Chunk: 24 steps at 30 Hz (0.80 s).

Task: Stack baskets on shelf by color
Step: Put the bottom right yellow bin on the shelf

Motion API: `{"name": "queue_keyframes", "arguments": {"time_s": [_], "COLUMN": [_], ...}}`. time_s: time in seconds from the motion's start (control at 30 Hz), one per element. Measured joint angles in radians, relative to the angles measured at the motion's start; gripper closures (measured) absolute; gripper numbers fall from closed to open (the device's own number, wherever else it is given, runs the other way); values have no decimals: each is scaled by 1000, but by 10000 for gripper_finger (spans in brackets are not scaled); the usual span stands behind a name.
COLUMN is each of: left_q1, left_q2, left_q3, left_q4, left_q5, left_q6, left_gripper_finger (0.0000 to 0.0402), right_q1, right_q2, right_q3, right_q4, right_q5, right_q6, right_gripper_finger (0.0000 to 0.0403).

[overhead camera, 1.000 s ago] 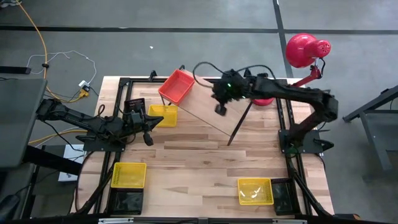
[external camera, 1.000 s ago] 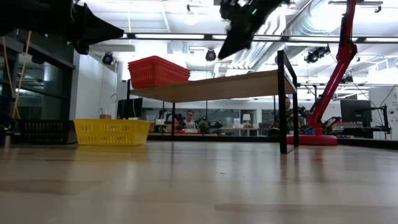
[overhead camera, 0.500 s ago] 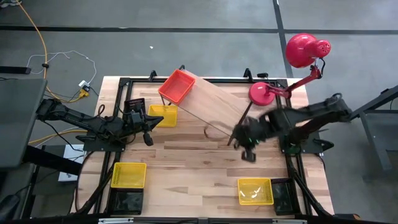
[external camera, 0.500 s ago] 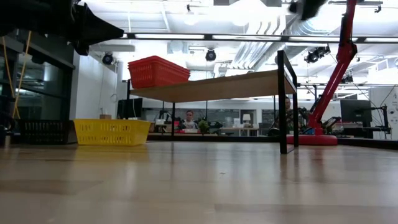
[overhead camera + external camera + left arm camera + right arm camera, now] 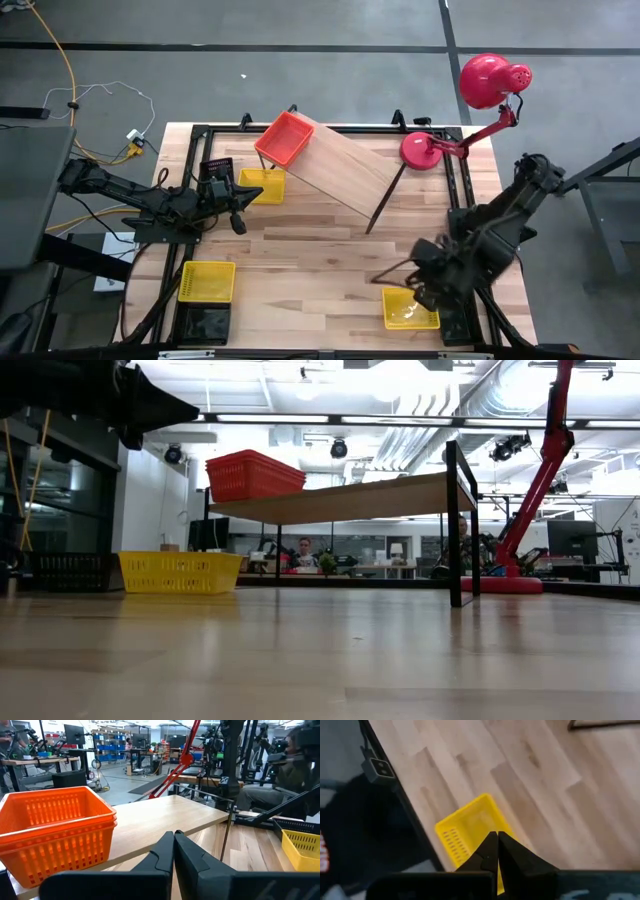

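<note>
The right gripper [image 5: 428,288] hangs fingers pressed together, holding nothing, high above a yellow basket [image 5: 410,307] at the table's five o'clock edge, probably lining up a pick. At eleven o'clock on the table, the shelf [image 5: 345,172] carries a stack of orange-red baskets [image 5: 285,138] at its far end, leaving room for other colours. The left gripper [image 5: 238,222], also closed and empty, waits at nine o'clock beside another yellow basket [image 5: 264,185].

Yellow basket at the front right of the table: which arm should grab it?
Right. Its claw, shut, hovers directly above that yellow basket; the left claw sits across the table beside the shelf.
</note>
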Motion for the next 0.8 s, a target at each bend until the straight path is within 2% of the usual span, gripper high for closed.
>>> {"name": "queue_keyframes", "arguments": {"time_s": [0.17, 0.3, 0.43, 0.67, 0.8], "left_q1": [0, 0, 0, 0, 0], "left_q2": [0, 0, 0, 0, 0], "left_q3": [0, 0, 0, 0, 0], "left_q4": [0, 0, 0, 0, 3], "left_q5": [0, 0, 0, 0, 0], "left_q6": [0, 0, 0, 0, 0], "left_gripper_finger": [402, 401, 402, 401, 402], "right_q1": [109, 154, 165, 161, 153], "right_q2": [49, 109, 175, 290, 346], "right_q3": [0, 0, 0, 0, 0], "right_q4": [0, 3, 24, 40, 39], "right_q5": [31, 6, -58, -239, -265], "right_q6": [202, 277, 276, 242, 179], "right_gripper_finger": [402, 402, 402, 403, 403]}}
